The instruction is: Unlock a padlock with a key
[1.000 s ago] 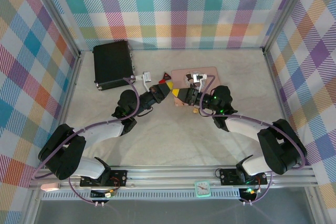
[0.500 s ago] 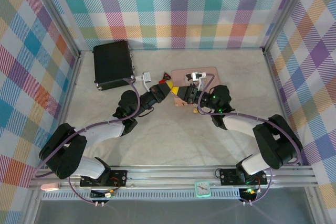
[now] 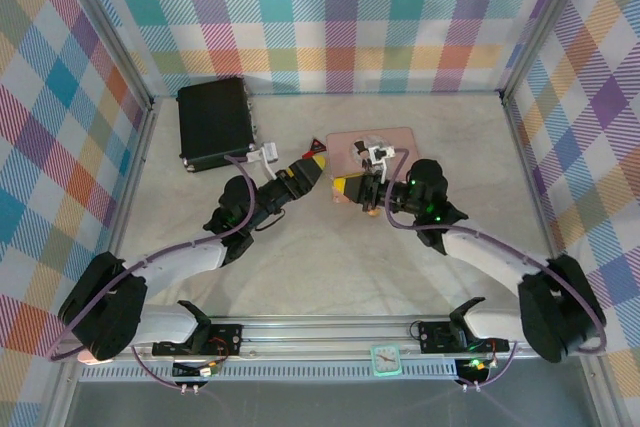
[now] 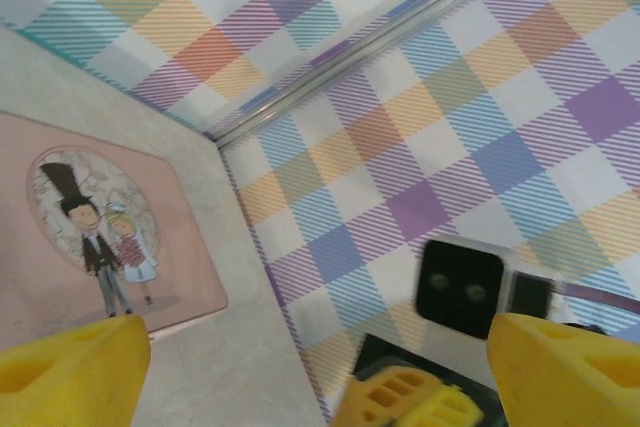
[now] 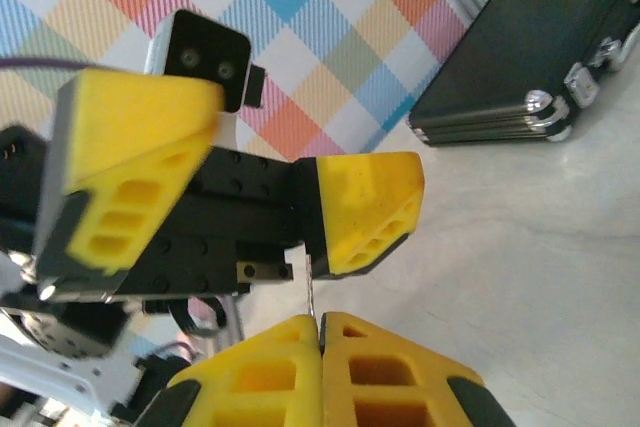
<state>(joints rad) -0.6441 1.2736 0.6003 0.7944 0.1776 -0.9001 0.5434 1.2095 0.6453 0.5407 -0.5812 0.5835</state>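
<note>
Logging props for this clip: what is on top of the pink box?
The pink box bears a round picture of a cartoon bride and groom on its lid. From above, the right tool covers its near edge; anything there is hidden.

No writing can be read anywhere.
The flat pink box (image 4: 95,247) carries only a round cartoon drawing of a bride and groom, without letters; the small teal-framed dial (image 3: 386,358) at the table's near edge is too small to read.
</note>
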